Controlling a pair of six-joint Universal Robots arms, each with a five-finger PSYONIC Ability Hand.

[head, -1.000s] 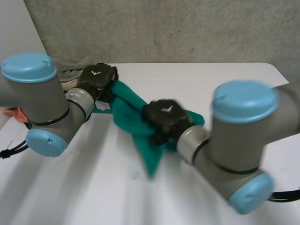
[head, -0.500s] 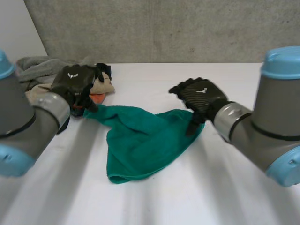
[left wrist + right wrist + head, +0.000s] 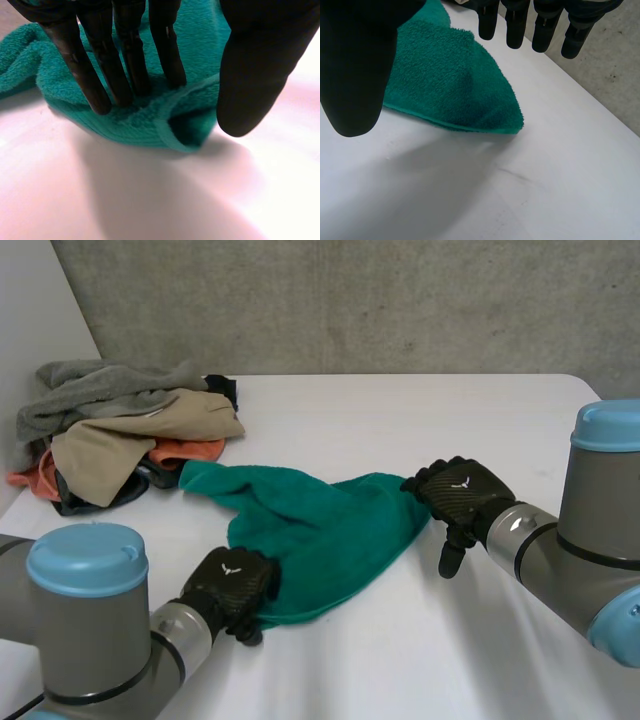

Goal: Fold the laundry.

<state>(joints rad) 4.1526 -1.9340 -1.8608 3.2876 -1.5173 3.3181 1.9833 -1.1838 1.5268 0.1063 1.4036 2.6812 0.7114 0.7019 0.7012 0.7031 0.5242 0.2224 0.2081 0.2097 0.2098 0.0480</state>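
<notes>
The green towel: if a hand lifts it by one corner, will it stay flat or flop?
It would probably flop: the towel lies in soft rumpled folds, and its edge curls over itself by the left hand. Its fuzzy pile would likely make it easy to grip rather than slippery. It looks thin, so it is probably light.

Legible text, numbers: none. Wordless white emblem [image 3: 232,568] on back of left robot hand [image 3: 228,590]; likewise right robot hand [image 3: 462,498].

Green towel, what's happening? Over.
Left hand open, fingers pressing green towel corner. Right hand open above other corner. Towel rumpled, unfolded. Clothes pile beside it.
</notes>
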